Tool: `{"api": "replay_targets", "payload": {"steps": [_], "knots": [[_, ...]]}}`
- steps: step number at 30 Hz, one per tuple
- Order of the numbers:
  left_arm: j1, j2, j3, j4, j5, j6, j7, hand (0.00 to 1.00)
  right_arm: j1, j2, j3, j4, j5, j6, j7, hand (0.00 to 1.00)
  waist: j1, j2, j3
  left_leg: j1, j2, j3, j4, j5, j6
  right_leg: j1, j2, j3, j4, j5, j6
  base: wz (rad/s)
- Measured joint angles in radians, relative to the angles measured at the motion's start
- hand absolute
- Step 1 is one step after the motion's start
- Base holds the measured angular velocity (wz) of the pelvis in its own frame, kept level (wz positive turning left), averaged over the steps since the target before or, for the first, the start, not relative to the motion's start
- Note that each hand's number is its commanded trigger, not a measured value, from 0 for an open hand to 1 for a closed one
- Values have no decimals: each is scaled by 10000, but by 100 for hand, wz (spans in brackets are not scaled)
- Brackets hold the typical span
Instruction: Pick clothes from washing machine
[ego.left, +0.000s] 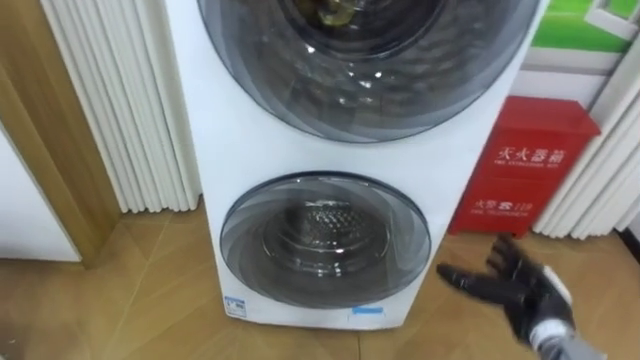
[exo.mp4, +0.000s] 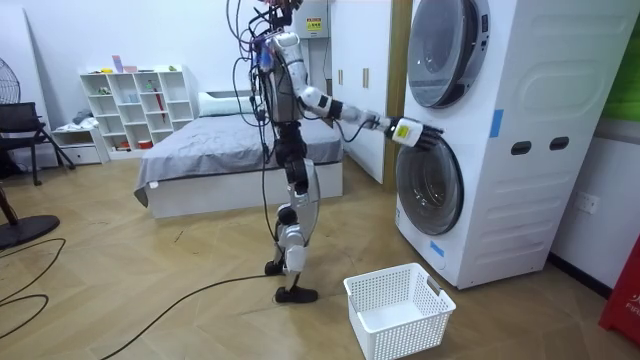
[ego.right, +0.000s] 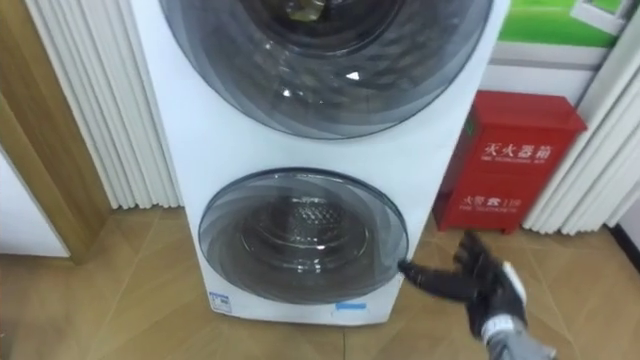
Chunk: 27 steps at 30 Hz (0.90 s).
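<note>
Standing with both doors shut, the washing machine (ego.left: 200, 150) is seen. A yellowish thing (ego.left: 335, 12) is glimpsed behind the upper door (ego.left: 360, 80); if it is clothes cannot be told. Beside the lower door (ego.left: 325, 238) the right hand (ego.left: 520, 290) is held, fingers (ego.left: 465, 282) open. White writing is printed on the red box (ego.left: 530, 165).

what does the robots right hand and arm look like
The right hand has slim black fingers and a black palm, a white plate across its back and a silver-grey cuff at the wrist. In the room view the right arm is black with white shells.
</note>
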Motion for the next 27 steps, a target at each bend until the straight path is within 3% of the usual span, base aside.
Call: {"api": "replay_targets", "payload": {"steps": [7,11,16,17,18,19,20,21,22,23,24,25,26,27], "knots": [[103,56,22,-318,351,401,-3,0,-1415,-497,35,-463,211,66,-468,0,199,-89,-4,-23,4,-140,-84,1,1,-21,-10,-89,-2,-7,12,6],[133,191,20,-496,485,470,-21,0,-2396,-1139,36,358,197,67,-573,0,393,-241,-18,9,15,-448,-86,1,1,27,-6,-277,1,-7,12,17],[476,316,26,-829,494,696,-29,0,-2552,-1546,30,568,407,73,-645,0,385,-386,-17,39,31,-850,-84,15,6,122,-3,-487,63,-9,15,18],[471,354,32,-829,500,739,-29,0,-2620,-1620,31,796,528,78,-644,0,405,-417,-3,73,115,-1127,-87,30,14,14,9,-521,317,-41,40,0],[442,380,65,-824,514,787,-35,0,-2679,-1666,30,1052,531,98,-652,0,493,-352,57,215,271,-1707,-139,54,29,-480,99,-522,1099,-355,27,-12],[433,437,105,-825,535,793,-41,0,-2680,-1665,42,1118,532,110,-643,0,553,-298,96,247,368,-2070,-153,53,27,-730,295,-339,993,-456,-75,-44],[390,557,376,-803,828,793,-88,0,-2855,-1655,66,1138,533,261,-592,0,668,-470,69,104,468,-2246,-89,1,-57,-1281,638,-116,-297,37,-528,-37],[353,489,674,-535,1288,815,-187,0,-3188,-1741,60,1210,618,387,-586,0,582,-548,58,21,552,-2131,-36,-215,-386,-1564,606,-513,-323,1208,-724,-20],[279,453,706,-416,1408,848,-210,0,-3255,-1839,40,1268,712,404,-637,0,491,-525,46,11,594,-1991,-63,-260,-550,-1546,600,-451,-187,1187,-727,22],[186,436,631,-297,1523,833,-282,0,-3410,-2035,33,1503,833,403,-769,0,439,-551,60,4,650,-1507,-186,-181,-779,-1451,523,-359,-87,1181,-727,46],[65,439,574,-244,1549,834,-375,0,-3567,-2206,85,1712,806,464,-704,0,360,-649,116,-264,688,-1143,-367,-121,-808,-1335,404,177,-98,1179,-723,47],[55,422,562,-276,1551,832,-388,0,-3608,-2242,100,1731,817,580,-756,0,305,-688,121,-487,703,-1033,-479,16,-820,-1323,359,340,-74,1153,-663,30],[98,403,553,-270,1555,864,-392,0,-3647,-2254,78,1851,945,759,-744,0,374,-757,83,-686,667,-650,-182,443,-533,-1322,269,418,44,1014,-437,0],[185,390,576,-266,1556,981,-398,0,-3824,-2300,76,1993,1092,907,-622,0,374,-777,56,-678,574,-646,-139,445,-517,-1293,243,341,14,969,-365,-9]]}}
